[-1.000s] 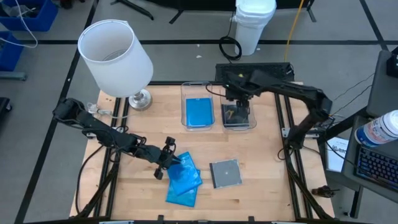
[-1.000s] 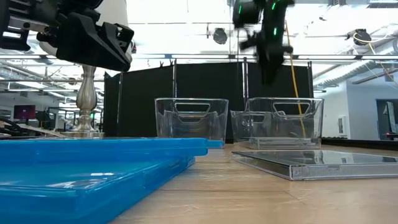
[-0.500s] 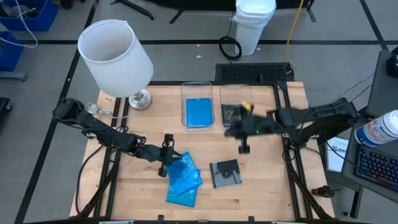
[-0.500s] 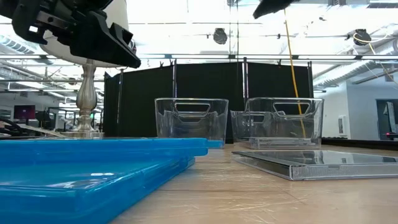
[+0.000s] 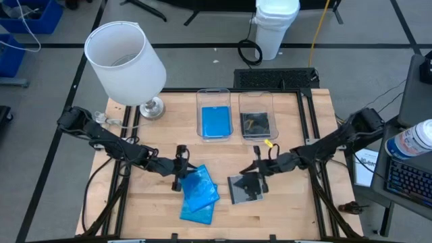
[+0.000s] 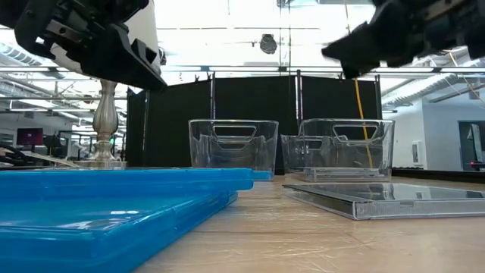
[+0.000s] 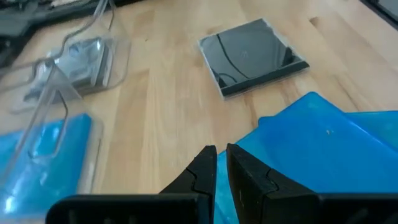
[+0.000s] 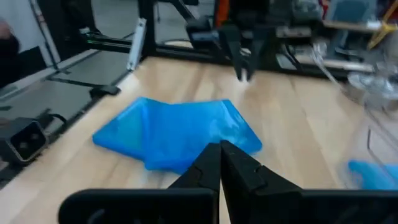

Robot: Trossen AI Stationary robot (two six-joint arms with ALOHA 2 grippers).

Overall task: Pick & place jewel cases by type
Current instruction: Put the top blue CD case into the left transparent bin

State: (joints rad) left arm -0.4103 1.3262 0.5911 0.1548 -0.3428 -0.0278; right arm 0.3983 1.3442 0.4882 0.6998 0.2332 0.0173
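Nearest: blue jewel cases (image 5: pixel 200 194) stacked at the table's front, left gripper (image 5: pixel 179 169) at their edge — fingers together. Beside them, the grey jewel case (image 5: pixel 244 189) lies flat; right gripper (image 5: pixel 259 177) above it, jaws closed. Farther back, two clear bins (image 5: pixel 237 115).

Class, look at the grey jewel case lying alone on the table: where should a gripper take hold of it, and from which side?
Grip the grey jewel case by one thin edge, pinching its top and bottom faces, coming in low from the side. It lies flat on the table, apart from the blue cases, so only its rim offers a hold.
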